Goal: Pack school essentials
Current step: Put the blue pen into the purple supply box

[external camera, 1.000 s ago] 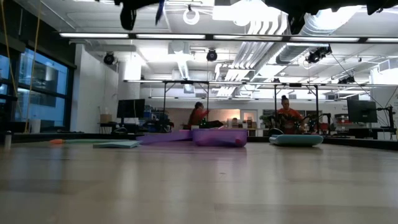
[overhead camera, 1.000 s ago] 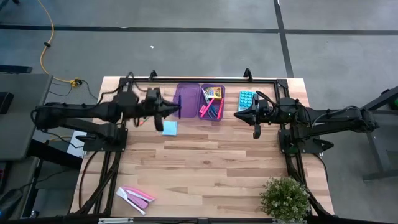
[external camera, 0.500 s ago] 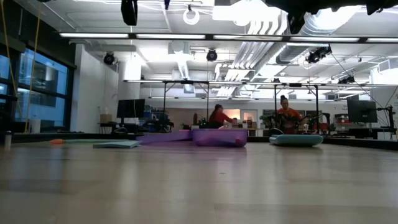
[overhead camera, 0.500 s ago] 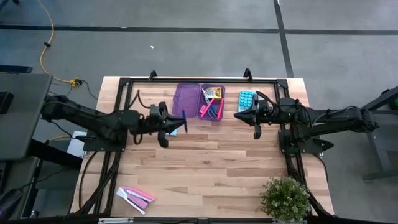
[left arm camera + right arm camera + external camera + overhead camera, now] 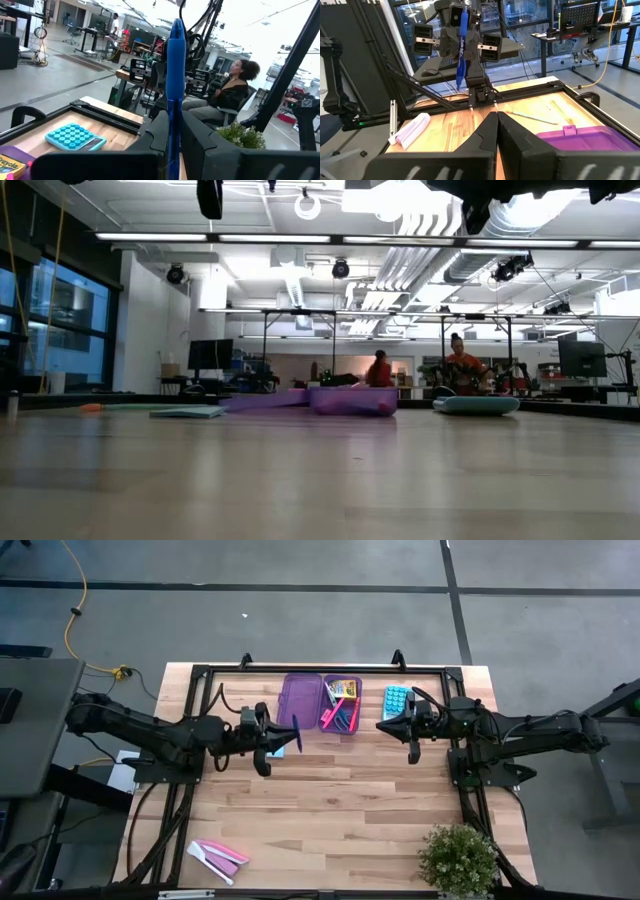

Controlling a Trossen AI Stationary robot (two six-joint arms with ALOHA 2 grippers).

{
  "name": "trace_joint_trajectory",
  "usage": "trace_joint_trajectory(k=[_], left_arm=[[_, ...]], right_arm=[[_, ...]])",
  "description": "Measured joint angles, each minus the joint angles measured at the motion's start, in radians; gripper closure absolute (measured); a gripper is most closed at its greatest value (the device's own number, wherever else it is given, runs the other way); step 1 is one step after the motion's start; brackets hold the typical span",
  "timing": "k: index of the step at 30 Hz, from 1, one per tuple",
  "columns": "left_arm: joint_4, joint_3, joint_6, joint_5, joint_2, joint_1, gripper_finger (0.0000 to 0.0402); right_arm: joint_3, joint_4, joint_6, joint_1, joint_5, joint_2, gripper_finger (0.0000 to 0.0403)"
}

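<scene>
My left gripper hovers above the table just near of the open purple box, shut on a blue pen. The box's right half holds the yellow crayon box, pink markers and other stationery; its lid half lies flat. A corner of the light-blue notepad shows on the table under the left gripper. My right gripper hangs shut and empty, near of the light-blue calculator. Scissors lie in the purple box's right half; an eraser I cannot make out for certain. My left gripper pinches the blue pen's lower shaft between its two fingers, which lie level and point toward the table's right. The pen stands roughly upright across the fingers, most of it rising above them. It is lifted clear of the table.
Flat pink-and-white pieces lie near the table's near-left corner. A potted plant stands at the near-right. A black frame runs along the table's far edge. People sit in the room beyond. Bare wood fills the table's middle.
My left arm has swung toward the table's near edge and a little to the right, carrying the blue pen. It now covers most of the notepad, which showed in full before. For the last half second it has kept still.
</scene>
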Motion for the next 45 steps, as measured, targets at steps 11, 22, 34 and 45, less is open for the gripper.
trace_joint_trajectory(k=[11, 22, 34, 45], left_arm=[[-0.018, 0.027, -0.049, -0.019, 0.030, 0.020, 0.0385], [-0.367, 0.377, -0.227, 0.117, 0.360, 0.250, 0.0385], [-0.575, 0.744, -0.295, 0.227, 0.813, 0.429, 0.0385], [-0.581, 0.771, -0.480, 0.194, 0.959, 0.446, 0.0385]], right_arm=[[0.000, 0.000, -0.005, 0.000, -0.006, 0.000, 0.0402], [0.000, 0.004, 0.000, 0.000, -0.005, 0.000, 0.0402], [0.000, 0.000, 0.001, 0.000, -0.005, 0.000, 0.0402], [0.000, -0.005, 0.001, 0.000, -0.005, 0.000, 0.0402]])
